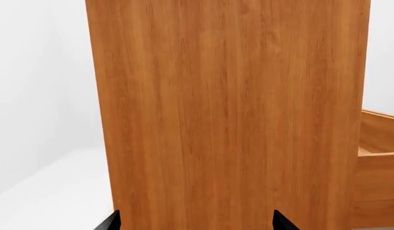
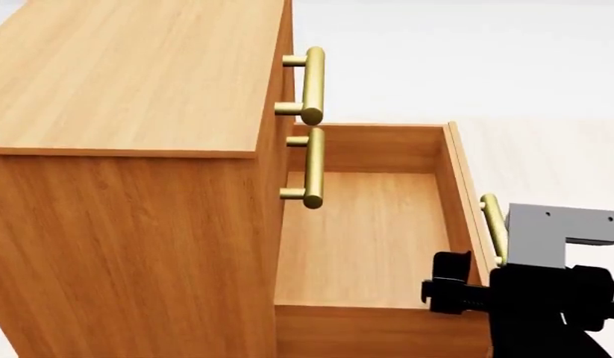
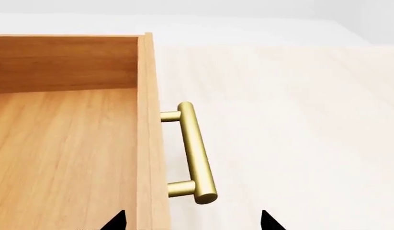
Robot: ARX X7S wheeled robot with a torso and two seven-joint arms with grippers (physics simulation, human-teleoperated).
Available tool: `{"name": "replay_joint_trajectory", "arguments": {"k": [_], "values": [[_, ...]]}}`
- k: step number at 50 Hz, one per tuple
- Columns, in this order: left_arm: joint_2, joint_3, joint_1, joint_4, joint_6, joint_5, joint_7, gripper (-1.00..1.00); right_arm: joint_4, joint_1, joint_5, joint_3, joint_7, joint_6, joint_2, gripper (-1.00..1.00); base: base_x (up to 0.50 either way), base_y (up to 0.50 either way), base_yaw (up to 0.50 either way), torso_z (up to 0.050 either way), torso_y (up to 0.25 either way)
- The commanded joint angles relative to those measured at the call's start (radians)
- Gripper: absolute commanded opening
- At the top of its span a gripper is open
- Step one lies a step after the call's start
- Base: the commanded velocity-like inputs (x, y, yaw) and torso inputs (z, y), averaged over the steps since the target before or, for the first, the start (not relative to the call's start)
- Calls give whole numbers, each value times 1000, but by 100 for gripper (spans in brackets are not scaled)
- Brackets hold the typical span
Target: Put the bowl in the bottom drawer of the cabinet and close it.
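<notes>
Inspection finds the bottom drawer of the cabinet pulled fully out and its floor bare; the bowl appears in no view, so its whereabouts cannot be stated. The right end effector hangs just above the drawer's front panel and brass handle, fingertips spread apart with nothing between them, the handle lying close beneath and slightly ahead of the gap. The left end effector faces the cabinet's side wall, likewise parted and empty. Judged step: the drawer stands ready, and the bowl must be fetched next. To do this well, lift the right arm straight clear of the handle before turning away, so the drawer is not nudged shut.
</notes>
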Motion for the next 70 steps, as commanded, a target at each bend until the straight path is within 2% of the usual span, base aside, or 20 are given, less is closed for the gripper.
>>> {"name": "replay_joint_trajectory", "arguments": {"k": [1, 6, 8, 13, 18, 42, 44, 54, 60, 66, 67, 70], "values": [[-6, 2, 2, 19, -15, -4, -6, 100, -15, -43, -24, -2, -53, 10, 28, 100, 0, 0, 0, -10, 0], [3, 8, -6, -37, 31, 5, -3, 100, -59, -61, 1, -40, -127, -1, 57, 100, 0, 0, 0, 0, 0], [-8, 3, 0, 20, -19, -3, -8, 100, -69, -63, 5, -47, -136, 2, 62, 100, 0, 0, 0, 0, 0], [-2, 8, -6, -21, 15, 0, -6, 100, -85, -71, 16, -54, -161, -2, 77, 100, 0, 0, 0, 0, 0], [-11, 5, -1, 21, -20, -4, -12, 100, -111, -76, 27, -43, -172, -1, 93, 100, 0, 0, 0, 0, 0], [-16, 12, -6, 10, -11, -7, -18, 100, -350, -76, 79, 33, -142, 88, 140, 100, 0, 0, 0, 0, 0], [-7, 17, -13, -42, 33, -1, -14, 100, -372, -74, 90, 50, -141, 102, 142, 100, 0, 0, 0, 0, 0], [-22, 14, 1, 26, -13, -7, -22, 100, -469, -61, 106, 102, -103, 159, 157, 100, 0, 0, 0, 0, 0], [-12, 18, -4, -34, 58, 10, -24, 100, -493, -64, 87, 135, -66, 155, 164, 100, 0, 0, 0, 0, 0], [-20, 15, 0, 23, -8, 38, -39, 100, -504, -78, 78, 155, -48, 150, 169, 100, 0, 0, 0, 0, 0], [-19, 8, 1, 15, 30, -31, -25, 100, -505, -82, 73, 159, -42, 146, 170, 100, 0, 0, 0, 0, 0], [-9, 18, -10, -45, 76, -3, -19, 100, -506, -86, 65, 170, -30, 140, 171, 100, 0, 0, 0, 0, 0]]}}
